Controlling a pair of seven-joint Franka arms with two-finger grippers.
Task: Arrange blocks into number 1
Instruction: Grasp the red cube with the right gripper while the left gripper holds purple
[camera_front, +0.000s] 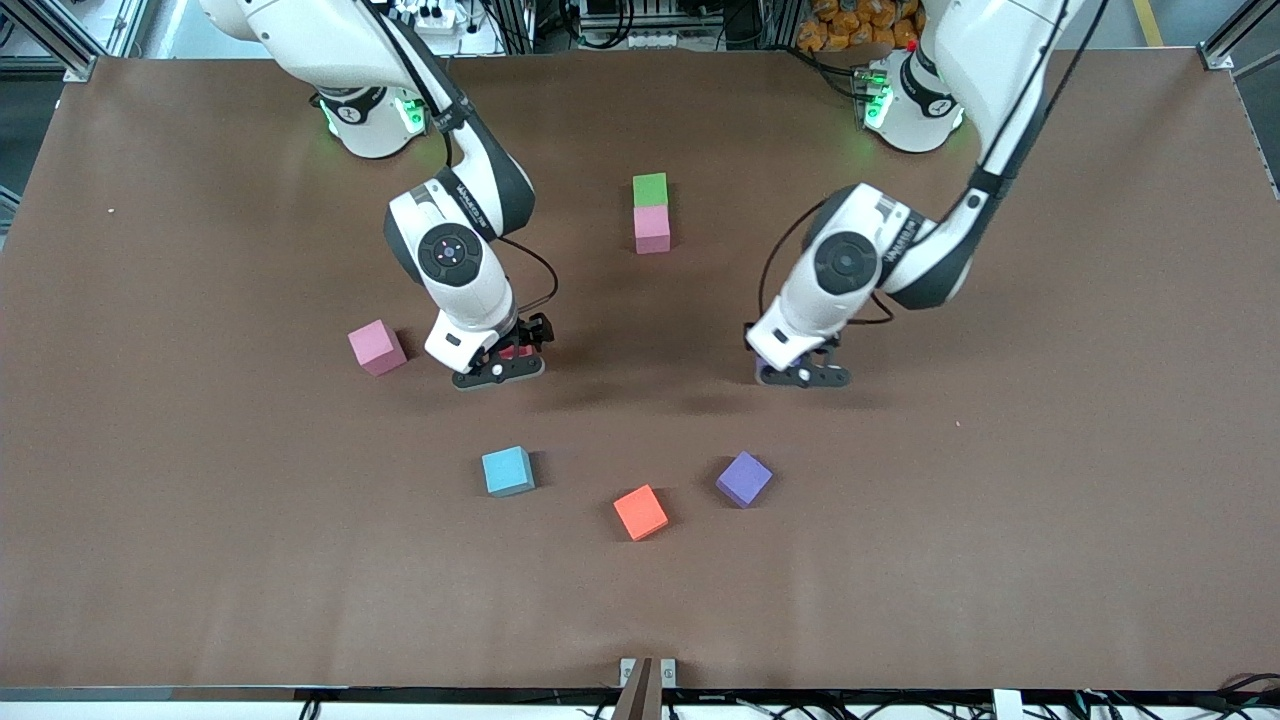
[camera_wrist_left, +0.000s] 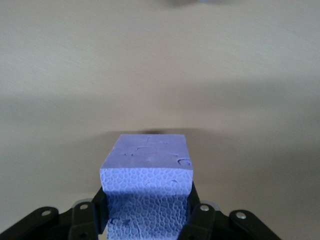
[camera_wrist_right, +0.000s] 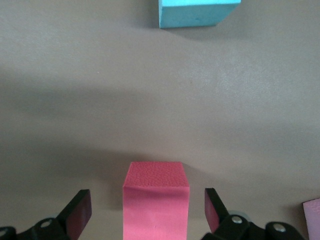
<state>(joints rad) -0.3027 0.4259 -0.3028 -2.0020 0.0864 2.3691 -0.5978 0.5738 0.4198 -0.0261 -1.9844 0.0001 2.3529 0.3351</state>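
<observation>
Green block (camera_front: 650, 188) and pink block (camera_front: 652, 229) touch in a short column, the only finished part of the 1; the second pink (camera_front: 377, 347), light blue (camera_front: 508, 471), orange (camera_front: 640, 512) and purple (camera_front: 744, 479) blocks lie scattered on the surface (camera_front: 1050, 480). Left tool (camera_wrist_left: 147, 220), low, closes on a purple block (camera_wrist_left: 147, 167). Right tool (camera_wrist_right: 147, 215), fingers apart, straddles a red block (camera_wrist_right: 156, 200).

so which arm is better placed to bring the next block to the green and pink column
Left. The left gripper is already closing on a purple block, while the right gripper is open around a red block, not yet gripping.
</observation>
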